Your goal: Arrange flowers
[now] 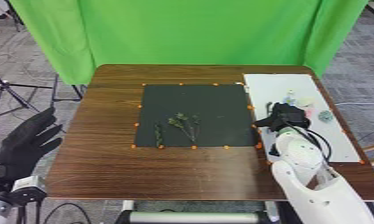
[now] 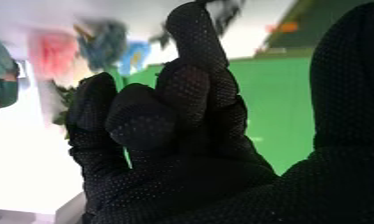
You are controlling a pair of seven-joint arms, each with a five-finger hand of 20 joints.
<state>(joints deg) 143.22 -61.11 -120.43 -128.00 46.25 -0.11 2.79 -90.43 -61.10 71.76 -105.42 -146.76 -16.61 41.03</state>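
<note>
In the head view, my right hand [image 1: 288, 117] is over the left part of the white board [image 1: 277, 85], close to the flowers. Its fingers are loosely bent and the thumb stands apart; I see nothing held. On the dark mat [image 1: 226, 105] lie a slim green sprig [image 1: 159, 134] and a branching sprig [image 1: 179, 121]. A pink flower [image 1: 309, 112] and a teal one [image 1: 326, 116] rest on the board. My left hand [image 1: 22, 152] is off the table's left side, fingers straight. In the right wrist view, beyond my right hand [image 2: 183, 175], are a pink flower [image 2: 55, 52] and a blue-grey one [image 2: 102, 42].
Orange markers line the edges of the mat on the brown table [image 1: 179, 175]. A green curtain [image 1: 201, 32] hangs behind the table. A black tripod [image 1: 15, 95] stands on the floor to the left.
</note>
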